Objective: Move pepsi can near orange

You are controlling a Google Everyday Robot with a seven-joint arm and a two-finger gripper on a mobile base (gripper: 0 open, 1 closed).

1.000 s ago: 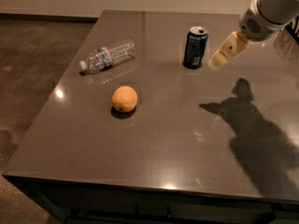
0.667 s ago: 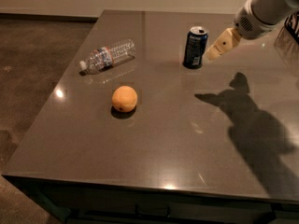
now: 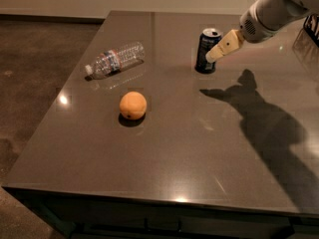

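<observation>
The dark blue pepsi can (image 3: 206, 50) stands upright on the grey table (image 3: 174, 148), towards the back right. The orange (image 3: 133, 105) rests on the table, to the front left of the can and well apart from it. My gripper (image 3: 215, 54) comes in from the upper right on a white arm. Its tan fingers (image 3: 224, 45) point down-left and overlap the can's right side in this view. Whether they touch the can is not visible.
A clear plastic water bottle (image 3: 114, 59) lies on its side at the back left of the table. The arm's shadow (image 3: 259, 113) falls across the right half. The table's left and front edges drop to a dark floor (image 3: 35, 73).
The gripper has moved left towards the pepsi can, from beside it to overlapping its right side. The can, orange and bottle have not moved.
</observation>
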